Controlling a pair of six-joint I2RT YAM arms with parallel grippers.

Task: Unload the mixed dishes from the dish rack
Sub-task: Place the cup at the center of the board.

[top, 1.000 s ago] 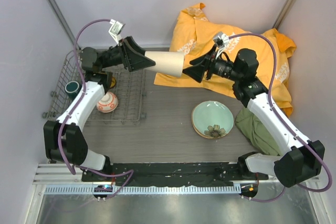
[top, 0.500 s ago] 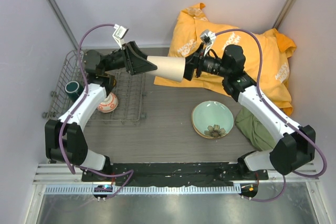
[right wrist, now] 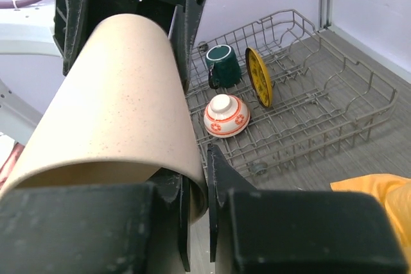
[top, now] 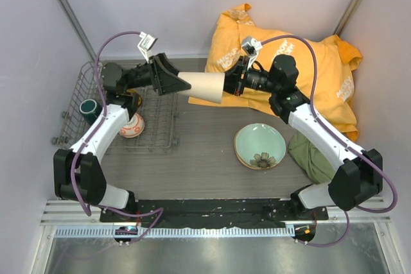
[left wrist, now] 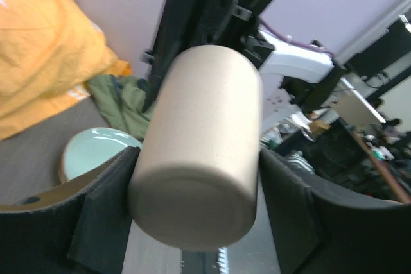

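A beige cup (top: 202, 86) (left wrist: 205, 133) (right wrist: 115, 107) hangs level in the air between both arms. My right gripper (top: 226, 85) (right wrist: 198, 165) is shut on its rim wall, one finger inside and one outside. My left gripper (top: 182, 83) (left wrist: 196, 210) stands open around the cup's base, with a thin gap at one pad. The dish rack (top: 160, 139) (right wrist: 334, 94) at the left holds a dark green mug (top: 88, 108) (right wrist: 223, 62), a white-and-red bowl (top: 131, 126) (right wrist: 226, 115) turned upside down, and an upright yellow plate (right wrist: 259, 76). The pale green flower plate (top: 259, 145) (left wrist: 90, 149) lies on the table.
A crumpled orange cloth (top: 289, 62) fills the back right under and behind the right arm. A dark green cloth (top: 314, 158) lies beside the green plate on its right. Walls close in on the left, back and right.
My right gripper moved left onto the cup's rim and closed on it. The left jaws widened around the cup's base. The cup barely shifted.
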